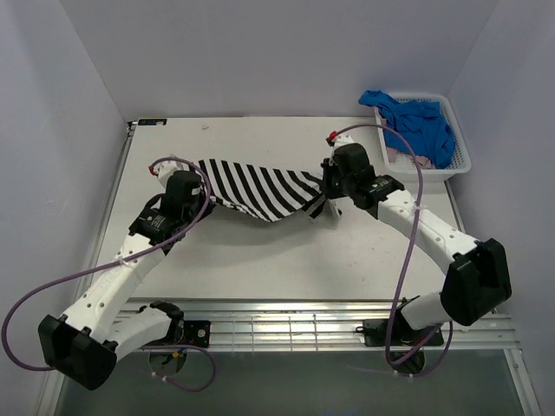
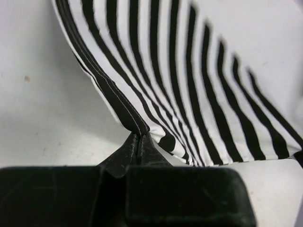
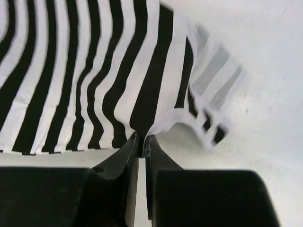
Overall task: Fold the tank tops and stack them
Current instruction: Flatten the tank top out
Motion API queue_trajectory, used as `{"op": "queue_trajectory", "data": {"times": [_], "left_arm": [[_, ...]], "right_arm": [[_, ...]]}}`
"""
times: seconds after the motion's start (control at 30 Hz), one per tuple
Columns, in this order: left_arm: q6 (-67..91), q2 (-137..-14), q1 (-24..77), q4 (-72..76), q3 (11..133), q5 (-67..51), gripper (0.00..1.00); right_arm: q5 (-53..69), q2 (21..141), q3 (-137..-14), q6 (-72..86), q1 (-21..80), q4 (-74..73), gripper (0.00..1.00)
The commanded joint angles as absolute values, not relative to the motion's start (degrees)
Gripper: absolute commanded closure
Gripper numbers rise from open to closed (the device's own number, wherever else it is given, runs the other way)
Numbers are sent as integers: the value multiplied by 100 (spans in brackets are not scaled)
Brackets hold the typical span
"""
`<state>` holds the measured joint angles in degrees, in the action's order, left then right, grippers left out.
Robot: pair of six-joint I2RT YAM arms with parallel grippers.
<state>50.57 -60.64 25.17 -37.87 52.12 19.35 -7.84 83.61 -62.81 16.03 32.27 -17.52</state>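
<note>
Striped tank top [image 1: 260,192] slung over surface [image 1: 286,260], left claw [image 2: 139,142] and right claw [image 3: 142,141] each pinching an edge. No fold yet. Blue top [image 1: 421,121] and pink top [image 1: 414,161] lie in basket [image 1: 461,154], unfolded.

No legible text or labels

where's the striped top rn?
Top view: the striped tank top spans the middle over the table, pinched at one end by the left tool and at the other by the right tool, left of the basket.
</note>
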Motion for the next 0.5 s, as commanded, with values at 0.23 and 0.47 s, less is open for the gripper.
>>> {"op": "queue_trajectory", "data": {"times": [0.23,0.47], "left_arm": [[3806,-4748,2479,-2594,6872,1997,100],[3445,-4763,2479,-2057,7786,1223,100]], "right_arm": [[-915,6707,-8269,624,3243,-2452,92],[-299,5995,-9122,273,3252,-2627,92]]}}
